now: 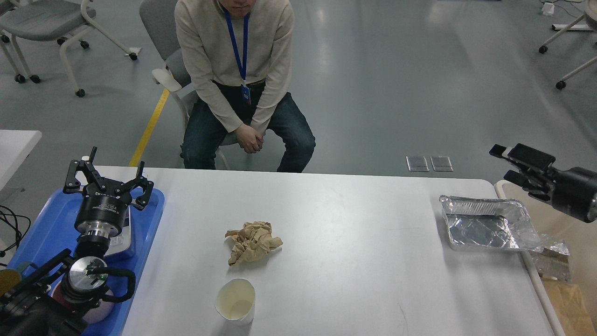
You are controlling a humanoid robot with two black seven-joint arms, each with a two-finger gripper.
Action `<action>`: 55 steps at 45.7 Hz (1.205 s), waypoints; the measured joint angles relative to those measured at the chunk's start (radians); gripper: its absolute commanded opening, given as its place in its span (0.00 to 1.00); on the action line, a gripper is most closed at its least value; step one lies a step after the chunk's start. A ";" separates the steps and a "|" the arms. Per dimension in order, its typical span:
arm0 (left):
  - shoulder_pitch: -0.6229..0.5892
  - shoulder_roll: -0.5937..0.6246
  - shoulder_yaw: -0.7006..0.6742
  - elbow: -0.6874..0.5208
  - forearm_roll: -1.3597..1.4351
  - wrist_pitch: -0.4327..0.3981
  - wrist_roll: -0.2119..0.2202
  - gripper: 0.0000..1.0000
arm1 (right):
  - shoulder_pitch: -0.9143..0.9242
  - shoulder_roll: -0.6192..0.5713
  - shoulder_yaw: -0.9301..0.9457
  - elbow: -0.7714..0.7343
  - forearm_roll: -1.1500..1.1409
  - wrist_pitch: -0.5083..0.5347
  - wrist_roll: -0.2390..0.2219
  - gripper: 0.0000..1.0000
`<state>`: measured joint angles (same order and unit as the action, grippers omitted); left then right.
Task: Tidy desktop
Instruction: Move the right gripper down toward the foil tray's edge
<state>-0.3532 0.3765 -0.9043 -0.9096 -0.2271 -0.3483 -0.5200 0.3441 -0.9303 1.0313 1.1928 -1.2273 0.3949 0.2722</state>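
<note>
Head view: my left end effector (108,176) hangs released above a blue tray (151,219). My right end effector (515,164) is side-on; I cannot tell its state. Crumpled paper (252,241), a cup (235,301) and a foil pan (485,224) sit on the counter (354,261).

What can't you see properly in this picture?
- The man's face: cut off by the top edge of the head view.
- The flat silver object in the blue tray: mostly hidden behind the left gripper.
- The right gripper: seen sideways, so its opening is unclear.
- The bin beside the desktop: cut off by the right edge.
</note>
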 measured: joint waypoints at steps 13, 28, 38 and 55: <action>0.004 -0.002 0.002 0.000 0.000 0.001 -0.001 0.96 | -0.005 -0.006 -0.121 -0.001 -0.128 -0.024 -0.002 1.00; 0.013 -0.006 0.003 0.000 0.000 0.002 -0.001 0.96 | 0.017 0.003 -0.174 -0.137 -0.229 -0.053 -0.057 1.00; 0.027 -0.007 0.004 0.000 0.000 0.002 -0.001 0.96 | 0.050 0.025 -0.245 -0.219 -0.299 -0.091 -0.055 1.00; 0.043 -0.008 0.003 0.000 0.000 0.001 -0.001 0.96 | 0.166 0.160 -0.551 -0.436 -0.451 -0.426 -0.054 1.00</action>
<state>-0.3103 0.3681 -0.9008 -0.9096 -0.2270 -0.3469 -0.5212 0.5106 -0.7707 0.4803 0.7573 -1.6783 -0.0315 0.2182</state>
